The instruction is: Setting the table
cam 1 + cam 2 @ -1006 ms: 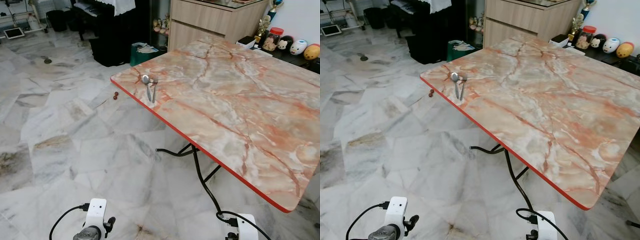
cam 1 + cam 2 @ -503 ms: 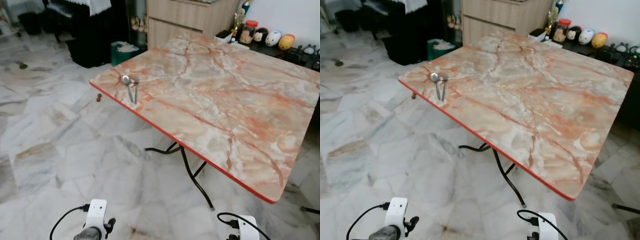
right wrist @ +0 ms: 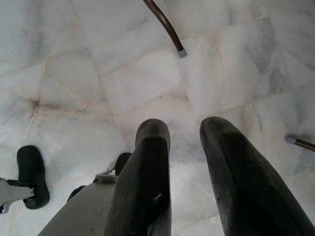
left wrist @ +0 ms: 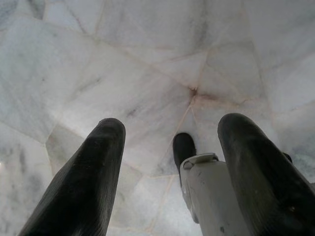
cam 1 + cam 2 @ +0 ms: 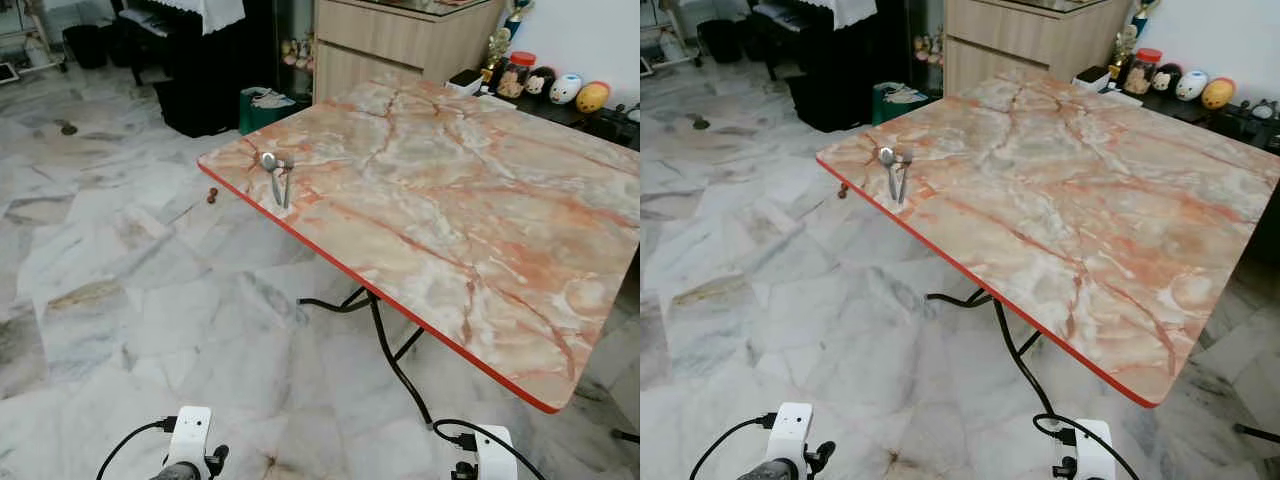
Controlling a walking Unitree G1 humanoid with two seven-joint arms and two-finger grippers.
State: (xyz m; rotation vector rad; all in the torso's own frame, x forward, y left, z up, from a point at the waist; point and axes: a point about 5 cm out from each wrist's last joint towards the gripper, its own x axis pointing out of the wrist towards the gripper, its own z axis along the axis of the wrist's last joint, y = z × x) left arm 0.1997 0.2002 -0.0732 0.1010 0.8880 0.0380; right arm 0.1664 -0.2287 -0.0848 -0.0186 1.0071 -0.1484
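A metal spoon (image 5: pixel 268 160) and a fork (image 5: pixel 286 186) lie side by side near the far left corner of the marble-patterned table (image 5: pixel 470 230), which has a red edge. Both arms hang low in front of the table, their white wrists (image 5: pixel 190 432) at the bottom of the eye views. In the left wrist view my left gripper (image 4: pixel 172 129) points at the marble floor, its fingers wide apart and nothing between them. My right gripper (image 3: pixel 184 127) also points at the floor, open by a narrow gap and holding nothing.
Black folding legs (image 5: pixel 385 340) stand under the table. Behind it are a wooden cabinet (image 5: pixel 400 40), a dark shelf with round figurines (image 5: pixel 565 88), black furniture (image 5: pixel 205 70) and a green bag (image 5: pixel 262 105). A small red object (image 5: pixel 212 195) lies on the floor.
The whole picture has shifted as the camera moved. Spoon and fork keep their place on the table. Both arms still hang low.
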